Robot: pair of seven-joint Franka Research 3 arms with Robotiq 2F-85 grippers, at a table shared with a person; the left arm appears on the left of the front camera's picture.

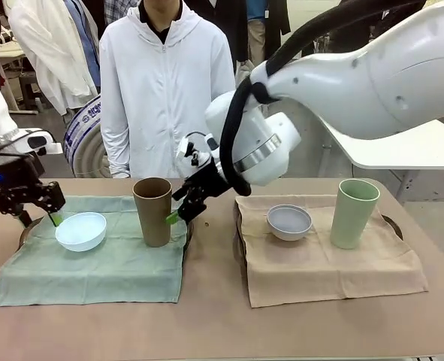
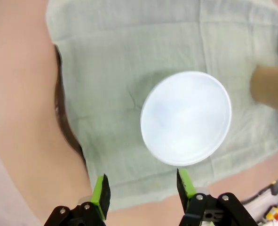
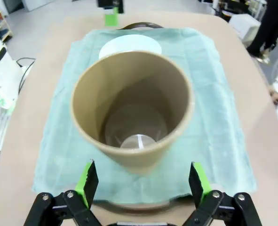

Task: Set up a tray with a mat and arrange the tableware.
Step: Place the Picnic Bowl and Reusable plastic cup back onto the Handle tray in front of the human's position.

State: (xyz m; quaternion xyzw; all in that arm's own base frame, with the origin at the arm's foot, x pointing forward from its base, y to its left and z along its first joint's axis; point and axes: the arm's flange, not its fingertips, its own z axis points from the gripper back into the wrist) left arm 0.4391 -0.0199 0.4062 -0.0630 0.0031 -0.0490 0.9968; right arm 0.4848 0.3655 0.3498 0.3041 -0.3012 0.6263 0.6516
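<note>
Two trays matted and set; task near complete.
Green mat (image 1: 94, 263): light blue bowl (image 1: 81, 230), tan-brown cup (image 1: 153, 210). Tan mat (image 1: 327, 263): greyish-white bowl (image 1: 289, 222), pale green cup (image 1: 354, 213). Left gripper (image 2: 141, 188), right gripper (image 3: 141, 181): jaws apart, empty.

- A robotics lab or test room is suggested.
- A white robot arm (image 1: 372, 71) is mounted at a tan table (image 1: 214, 308).
- A white worktable (image 1: 409, 150) and pale floor are seen behind.

tan-brown cup (image 3: 133, 106) upright, green mat (image 3: 214, 117)
</note>
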